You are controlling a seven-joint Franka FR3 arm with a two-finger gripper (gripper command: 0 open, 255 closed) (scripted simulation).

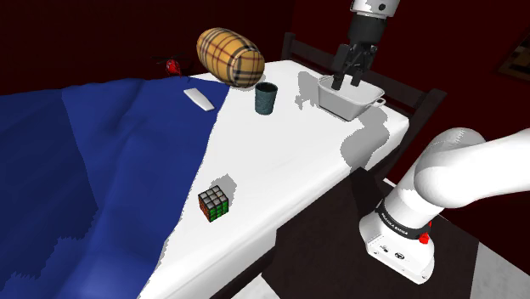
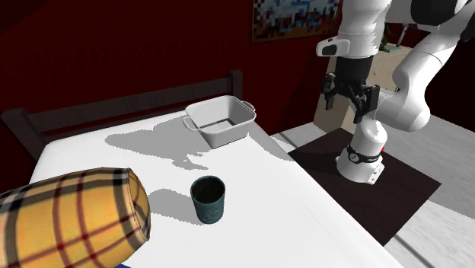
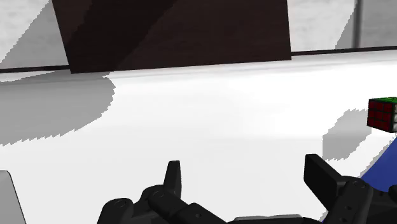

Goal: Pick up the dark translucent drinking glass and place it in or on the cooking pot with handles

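drinking glass [image 2: 208, 199] upright, long axis vertical, mouth up | pot [image 2: 228, 134] well apart | gripper [image 3: 247, 175] fingers apart, empty

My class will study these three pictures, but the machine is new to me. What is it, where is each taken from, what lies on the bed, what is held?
A white robot arm on a stand, ending in a black gripper. The shoulder view looks from beside the stand, the second exterior view across the bed, the wrist view from the gripper itself. On the bed stand a dark glass and a white pot, with a colour cube, checked pillow and blue blanket. The open gripper holds nothing.
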